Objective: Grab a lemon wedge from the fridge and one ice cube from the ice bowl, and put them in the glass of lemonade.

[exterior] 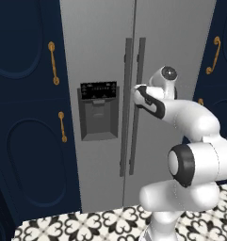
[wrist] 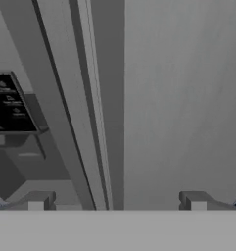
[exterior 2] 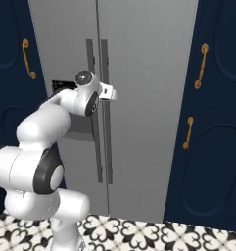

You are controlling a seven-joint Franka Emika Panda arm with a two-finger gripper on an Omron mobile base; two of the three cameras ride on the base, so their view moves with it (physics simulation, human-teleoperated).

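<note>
The fridge [exterior: 181, 42] stands closed, its bar handles [exterior 2: 104, 112] running vertically; the tool [wrist: 117, 203] is spread wide, gripping nothing.

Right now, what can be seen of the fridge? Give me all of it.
The fridge is a tall grey stainless-looking unit with two doors, both shut, set between navy cabinets. Two dark vertical bar handles run side by side along the centre seam. The left door carries a black-panelled dispenser with a recessed bay below. It stands upright on the patterned tile floor. The open claw is close in front of the handles; contact cannot be confirmed.
</note>
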